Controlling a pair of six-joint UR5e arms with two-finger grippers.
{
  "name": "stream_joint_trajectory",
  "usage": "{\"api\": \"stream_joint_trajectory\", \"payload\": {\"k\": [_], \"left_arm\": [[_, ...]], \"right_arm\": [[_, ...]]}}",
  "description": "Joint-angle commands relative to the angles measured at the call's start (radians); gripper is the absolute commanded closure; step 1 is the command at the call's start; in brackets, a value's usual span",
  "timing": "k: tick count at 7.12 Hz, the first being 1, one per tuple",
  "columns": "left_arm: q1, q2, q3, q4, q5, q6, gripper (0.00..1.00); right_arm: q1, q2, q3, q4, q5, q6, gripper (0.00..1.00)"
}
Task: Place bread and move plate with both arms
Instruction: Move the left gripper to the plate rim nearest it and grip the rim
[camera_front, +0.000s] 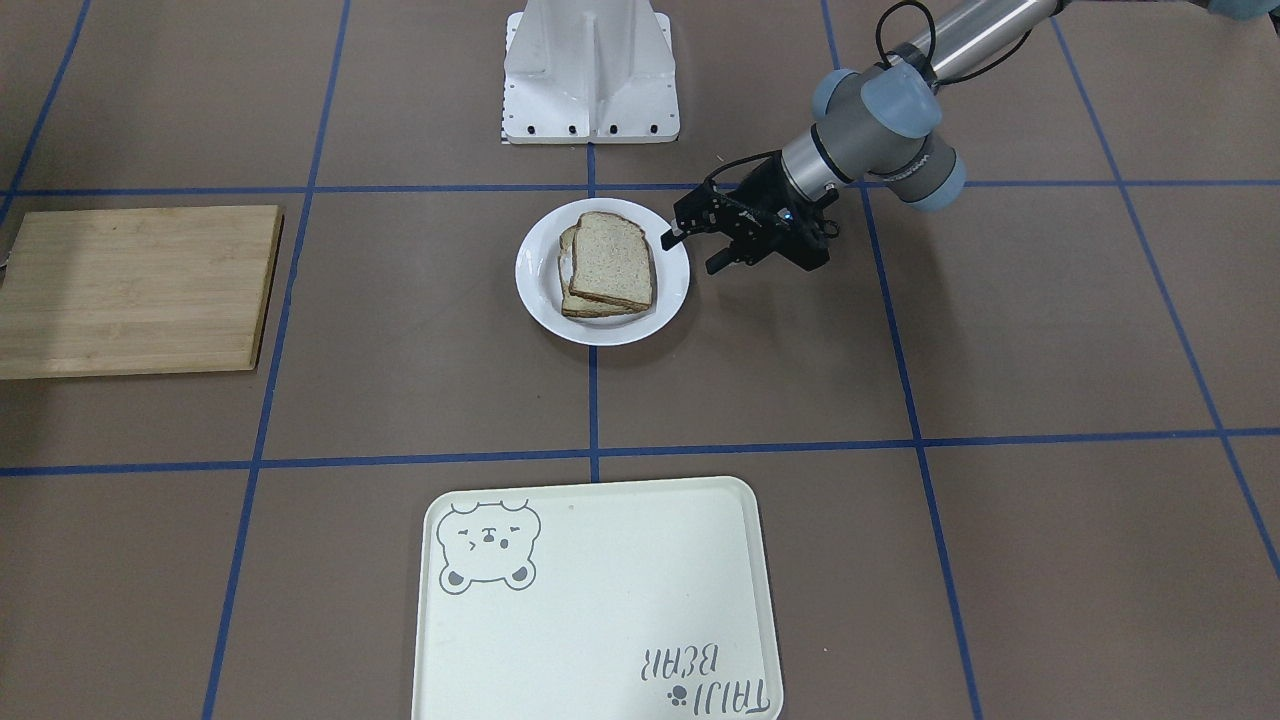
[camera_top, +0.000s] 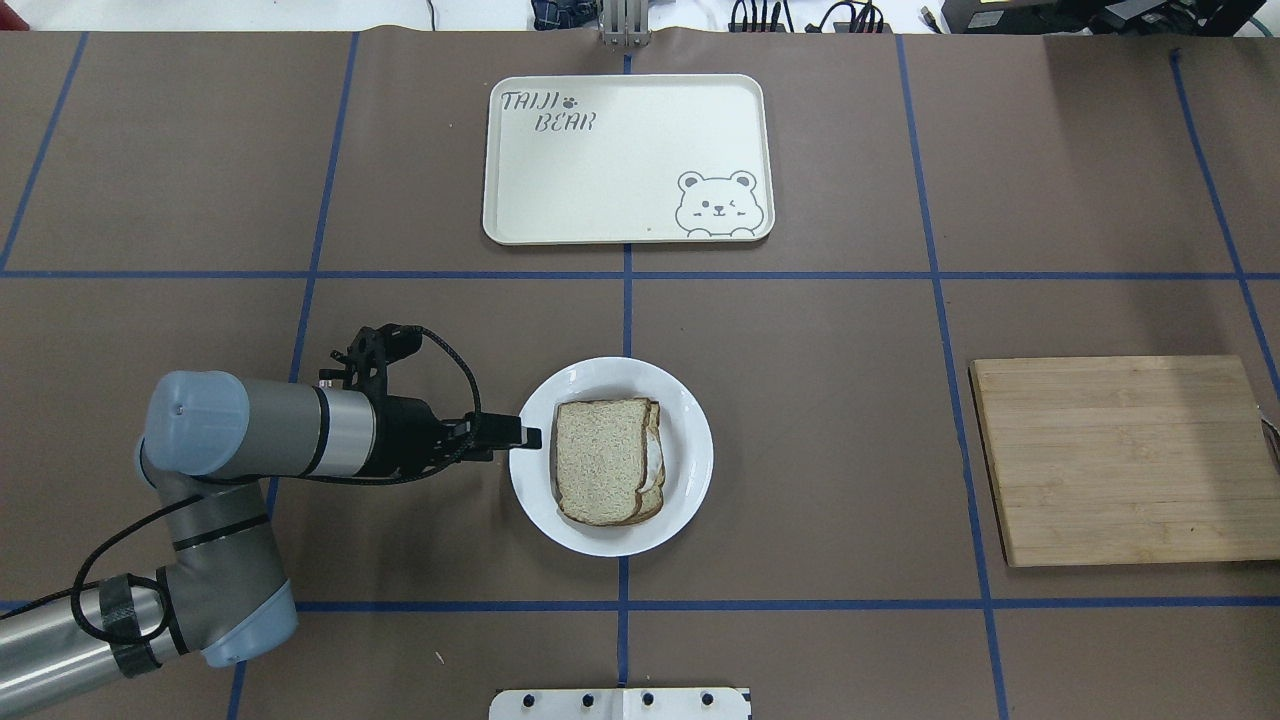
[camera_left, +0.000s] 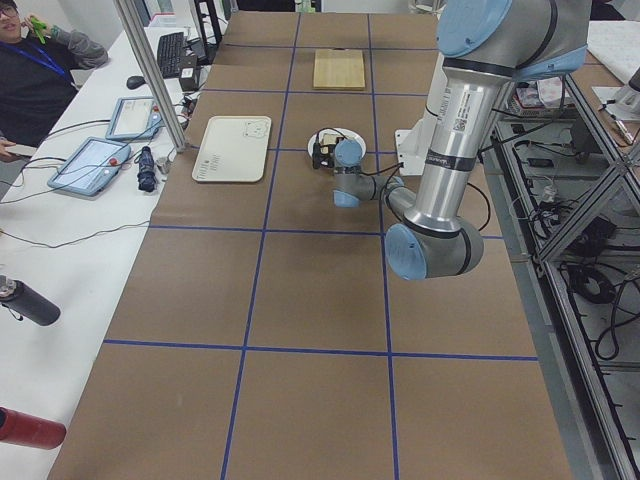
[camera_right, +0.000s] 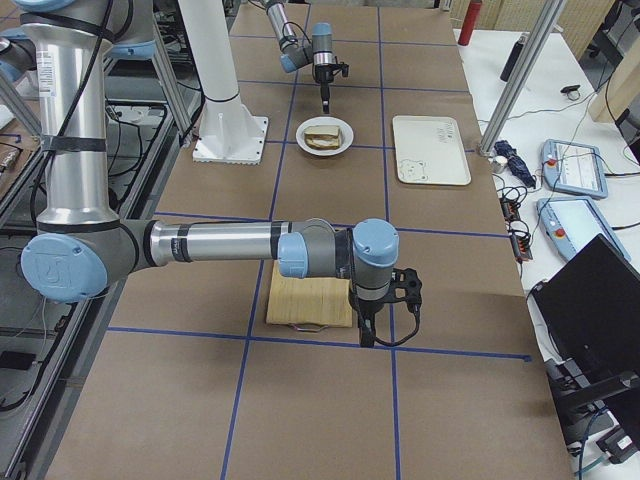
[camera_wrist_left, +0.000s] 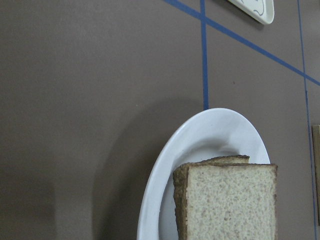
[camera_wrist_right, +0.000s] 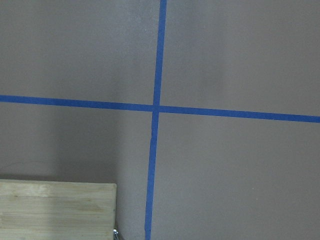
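When viewed from the front, shows bread (camera_front: 612, 260) atop a second slice (camera_front: 569, 243) on plate (camera_front: 600, 335), left gripper (camera_front: 690, 252) spread open at its 3 o'clock rim. Overhead, puts that gripper at 9 o'clock. From right end, finds right gripper (camera_right: 366, 332) by cutting board (camera_right: 305, 300); it is empty, but cannot tell whether it is open.

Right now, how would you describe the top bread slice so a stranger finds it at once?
Look at the middle of the brown table for the round white plate. The bread lies on it, on top of another slice. It is the upper, speckled one with a dark crust; the lower one is mostly hidden.
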Motion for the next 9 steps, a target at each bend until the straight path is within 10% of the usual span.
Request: {"api": "stream_joint_trajectory", "payload": {"k": [1, 2, 9], "left_arm": [[0.017, 0.002, 0.021, -0.056, 0.011, -0.033, 0.34], [0.021, -0.002, 0.03, -0.056, 0.011, -0.035, 0.49], [0.092, -0.033, 0.101, -0.124, 0.049, -0.035, 0.59]], "right_arm": [[-0.001, 0.024, -0.014, -0.002, 0.0, 0.0, 0.0], [-0.001, 0.029, -0.017, -0.002, 0.0, 0.0, 0.0], [-0.006, 0.064, -0.063, -0.001, -0.005, 0.0, 0.0]]}}
